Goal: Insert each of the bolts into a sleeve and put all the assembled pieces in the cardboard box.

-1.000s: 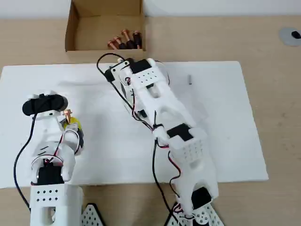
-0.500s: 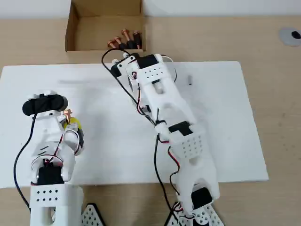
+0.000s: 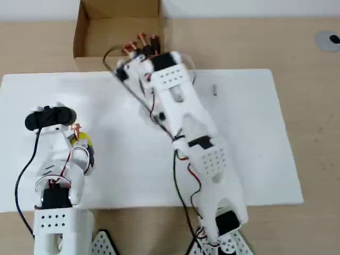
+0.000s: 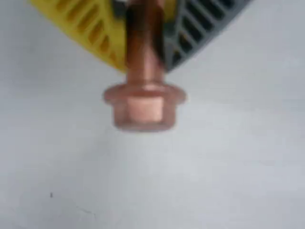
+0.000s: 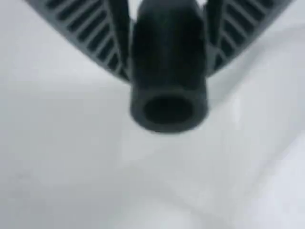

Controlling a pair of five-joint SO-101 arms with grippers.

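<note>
clamping a copper flanged hex-head bolt point(image 4: 144, 102), left gripper point(image 4: 143, 45) sits near the left edge of the white sheet point(image 3: 255, 149). right gripper point(image 5: 169, 52) pinches a dark hollow sleeve point(image 5: 169, 98) at the sheet's far edge, beside the cardboard box point(image 3: 79, 37).

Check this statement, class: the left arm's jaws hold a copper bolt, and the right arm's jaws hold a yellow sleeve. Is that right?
Not quite. The sleeve in the right arm's jaws is black, not yellow, as the right wrist view shows. The rest stands: the left arm's jaws hold a copper bolt.
</note>
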